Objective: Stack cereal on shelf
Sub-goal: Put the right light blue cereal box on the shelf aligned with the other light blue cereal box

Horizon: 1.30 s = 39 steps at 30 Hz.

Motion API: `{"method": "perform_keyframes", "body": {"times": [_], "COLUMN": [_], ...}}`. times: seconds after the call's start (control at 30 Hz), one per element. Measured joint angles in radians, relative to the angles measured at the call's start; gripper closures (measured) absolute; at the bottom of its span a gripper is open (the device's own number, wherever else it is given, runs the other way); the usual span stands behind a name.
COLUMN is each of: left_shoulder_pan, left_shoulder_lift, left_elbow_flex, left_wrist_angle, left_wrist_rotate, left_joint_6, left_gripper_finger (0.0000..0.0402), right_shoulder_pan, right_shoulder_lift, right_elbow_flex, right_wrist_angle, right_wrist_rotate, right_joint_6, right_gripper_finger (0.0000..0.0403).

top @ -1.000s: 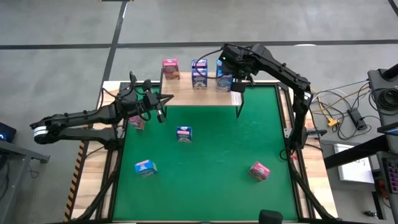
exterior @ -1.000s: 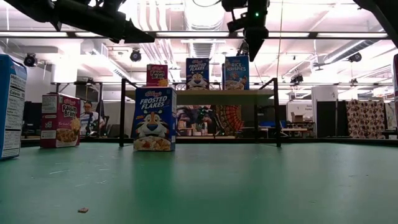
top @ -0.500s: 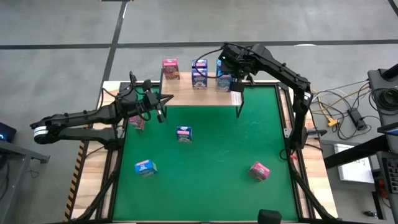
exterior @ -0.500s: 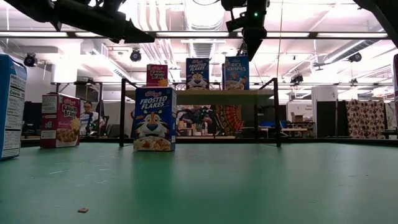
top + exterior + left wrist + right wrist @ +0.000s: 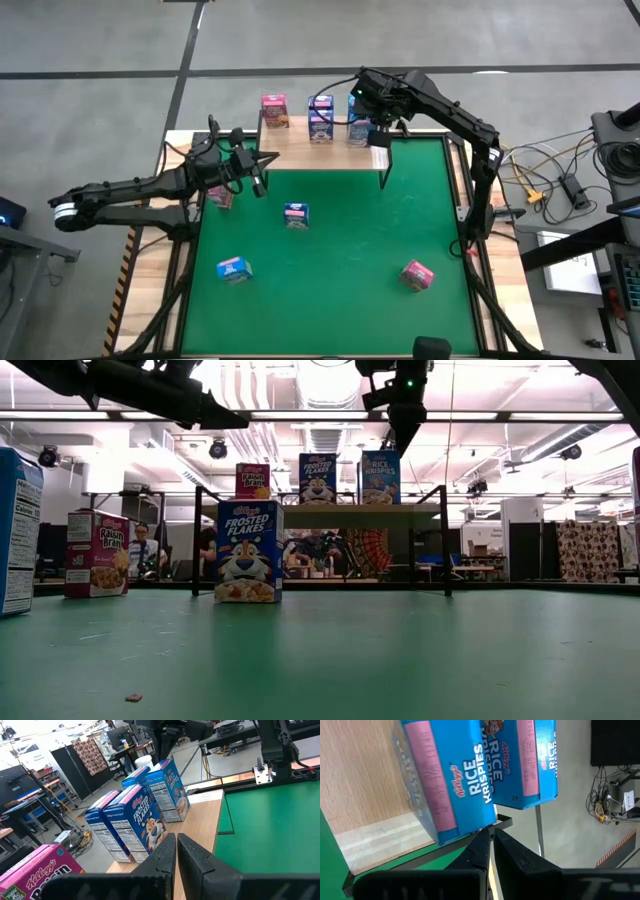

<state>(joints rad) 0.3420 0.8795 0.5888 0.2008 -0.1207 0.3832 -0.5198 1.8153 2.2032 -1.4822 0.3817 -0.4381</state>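
Note:
The shelf (image 5: 300, 150) stands at the mat's far edge with five cereal boxes upright on it: a pink Raisin Bran (image 5: 274, 108), two blue Frosted Flakes (image 5: 321, 118) and two blue Rice Krispies (image 5: 360, 128). My right gripper (image 5: 380, 138) is shut and hangs close by the Rice Krispies boxes (image 5: 470, 775) at the shelf's right end (image 5: 405, 440), touching nothing. My left gripper (image 5: 258, 180) is shut and hovers over the mat near the shelf's left end (image 5: 175, 842). On the mat stand a pink box (image 5: 220, 197) and a blue box (image 5: 296, 214). Another blue box (image 5: 234, 268) and a pink one (image 5: 417, 273) are nearer.
The green mat (image 5: 360, 230) has free room in its middle and right part. The shelf's thin black legs (image 5: 444, 540) stand on the mat's far edge. Cables and equipment (image 5: 560, 180) lie beyond the table's right side. People sit in the room behind (image 5: 142, 548).
My right gripper has stayed still, close by the Rice Krispies boxes on the shelf. The boxes have stayed upright in place.

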Motion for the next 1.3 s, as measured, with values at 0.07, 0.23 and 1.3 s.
{"method": "perform_keyframes", "body": {"times": [0.07,0.23,1.3], "left_shoulder_pan": [0.0,0.0,0.0], "left_shoulder_lift": [0.0,0.0,0.0], "left_elbow_flex": [0.0,0.0,0.0], "left_wrist_angle": [0.0,0.0,0.0], "left_wrist_rotate": [0.0,0.0,0.0], "left_joint_6": [0.0,0.0,0.0], "left_gripper_finger": [0.0401,0.0401,0.0401], "right_shoulder_pan": [0.0,0.0,0.053], "right_shoulder_lift": [0.0,0.0,-0.008], "right_elbow_flex": [0.0,0.0,0.086], "right_wrist_angle": [0.0,-0.001,0.278], "right_wrist_rotate": [0.0,-0.018,-0.248], "right_joint_6": [0.0,0.009,0.072], "right_gripper_finger": [0.039,0.039,0.039]}}
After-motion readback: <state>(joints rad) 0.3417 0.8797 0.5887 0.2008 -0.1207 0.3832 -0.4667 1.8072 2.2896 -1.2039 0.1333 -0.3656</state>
